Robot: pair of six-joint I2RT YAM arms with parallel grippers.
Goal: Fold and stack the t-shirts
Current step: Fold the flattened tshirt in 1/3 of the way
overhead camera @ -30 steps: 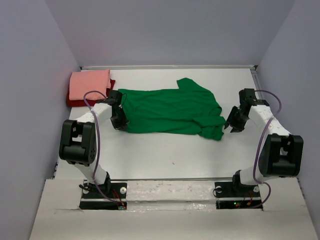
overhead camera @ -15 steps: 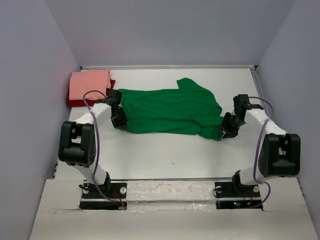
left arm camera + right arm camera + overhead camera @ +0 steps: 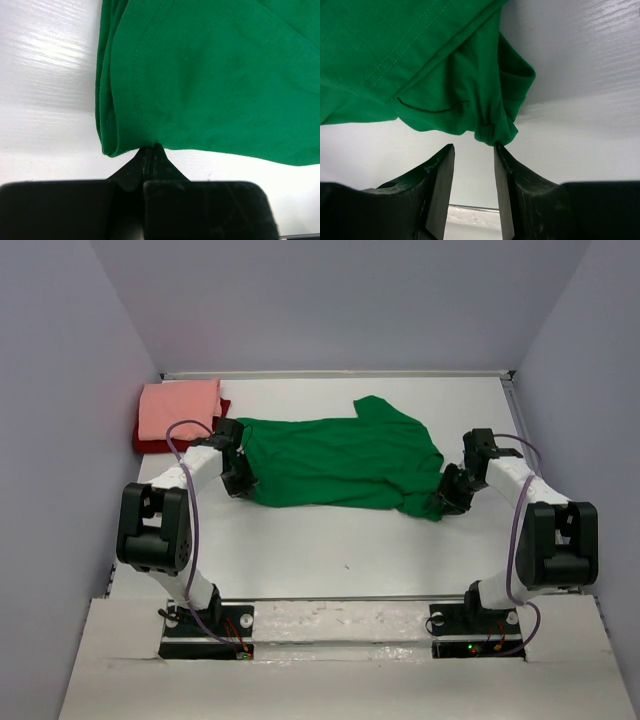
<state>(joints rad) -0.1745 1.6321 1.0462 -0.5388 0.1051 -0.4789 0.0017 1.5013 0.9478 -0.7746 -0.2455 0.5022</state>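
Moved in from right: right gripper (image 3: 448, 497), jaws apart, now at green t-shirt (image 3: 340, 462) sleeve corner.

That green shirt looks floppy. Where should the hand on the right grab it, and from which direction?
Probably the bunched corner of the green t-shirt nearest the right hand, coming in low from the shirt's right side. The cloth there gathers into a thick lump just ahead of the open hand, easier to pinch than flat fabric. The left hand pinches the opposite hem.
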